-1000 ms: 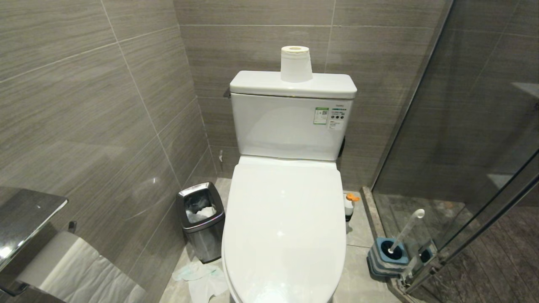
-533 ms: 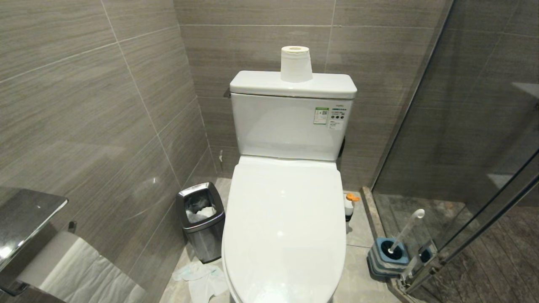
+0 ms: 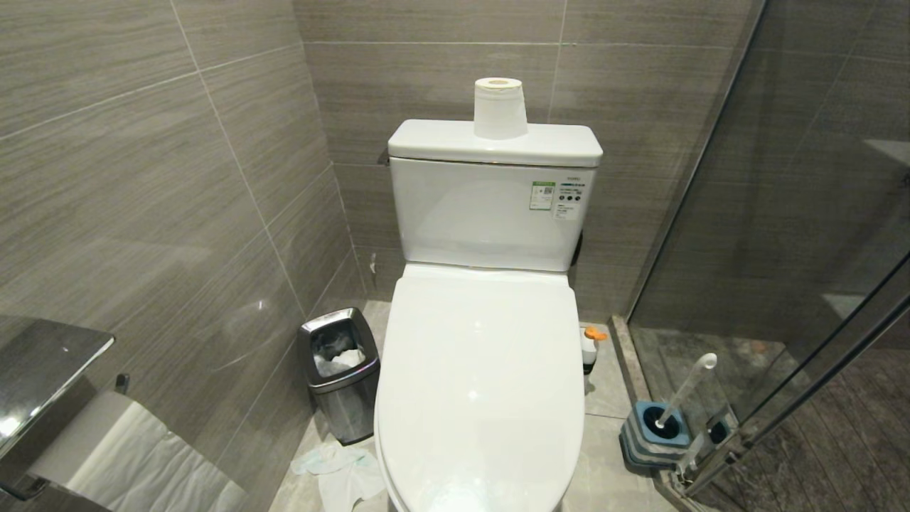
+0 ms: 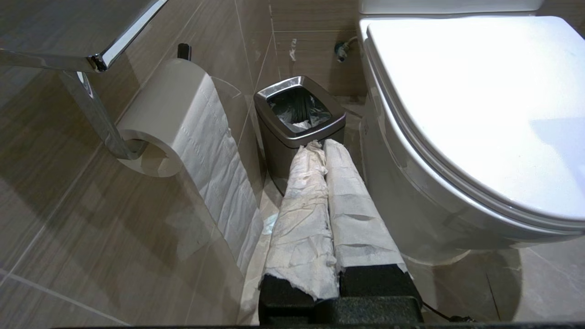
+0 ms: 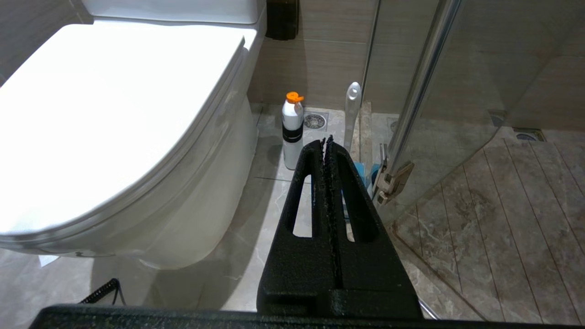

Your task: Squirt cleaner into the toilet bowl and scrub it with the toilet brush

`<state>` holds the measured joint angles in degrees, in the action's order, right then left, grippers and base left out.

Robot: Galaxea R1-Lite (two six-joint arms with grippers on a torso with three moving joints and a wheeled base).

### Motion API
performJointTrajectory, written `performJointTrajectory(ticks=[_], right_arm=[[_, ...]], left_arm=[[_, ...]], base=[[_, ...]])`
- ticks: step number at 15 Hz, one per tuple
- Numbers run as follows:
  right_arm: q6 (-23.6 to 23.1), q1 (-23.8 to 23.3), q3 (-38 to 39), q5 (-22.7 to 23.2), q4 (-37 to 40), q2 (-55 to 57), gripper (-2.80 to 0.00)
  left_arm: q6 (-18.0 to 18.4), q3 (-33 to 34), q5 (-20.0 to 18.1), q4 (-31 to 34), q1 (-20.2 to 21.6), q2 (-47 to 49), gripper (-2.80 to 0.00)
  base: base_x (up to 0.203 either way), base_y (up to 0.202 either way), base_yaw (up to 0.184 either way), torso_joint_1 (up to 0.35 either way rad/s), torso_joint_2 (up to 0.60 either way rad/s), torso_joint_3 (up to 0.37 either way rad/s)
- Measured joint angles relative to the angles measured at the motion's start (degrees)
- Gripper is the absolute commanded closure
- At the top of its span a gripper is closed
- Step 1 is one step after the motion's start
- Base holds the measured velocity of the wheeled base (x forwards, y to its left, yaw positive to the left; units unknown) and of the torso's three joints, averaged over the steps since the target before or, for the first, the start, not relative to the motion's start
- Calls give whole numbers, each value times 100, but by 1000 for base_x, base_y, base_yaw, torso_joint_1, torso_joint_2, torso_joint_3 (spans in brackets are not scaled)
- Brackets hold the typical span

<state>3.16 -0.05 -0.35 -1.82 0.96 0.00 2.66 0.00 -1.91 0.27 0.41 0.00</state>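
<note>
Beside the toilet bowl [image 3: 483, 384], on its right flank: cleaner [image 3: 589, 348], upright on the floor, touching nothing, orange cap up, probably parked within the right arm's reach. Further right of the bowl, against the glass shower partition [image 3: 782, 213]: toilet brush [image 3: 684, 391], leaning in its blue-and-grey holder [image 3: 657, 434], handle free to grasp. Bowl lid down; it must be raised before any squirting. Left of the bowl: steel bin [image 3: 340, 370], crumpled paper [image 3: 341, 469] on the grey floor tiles. On the cistern: paper roll [image 3: 500, 107]. Left pincer [image 4: 317, 145], paper-wrapped, pressed together, empty, low beside the bowl's left flank. Right pincer [image 5: 326, 140], pressed together, empty, low on the bowl's right, pointed toward the cleaner. Walls: grey tile.
</note>
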Motion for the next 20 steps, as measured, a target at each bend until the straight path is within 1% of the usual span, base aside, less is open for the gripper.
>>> performJointTrajectory(ticks=[20], right_arm=[[11,0,2,-8,-11,0,0]], left_arm=[[3,0,1,0,0,0,0]], base=[[0,0,0,0,0,0]])
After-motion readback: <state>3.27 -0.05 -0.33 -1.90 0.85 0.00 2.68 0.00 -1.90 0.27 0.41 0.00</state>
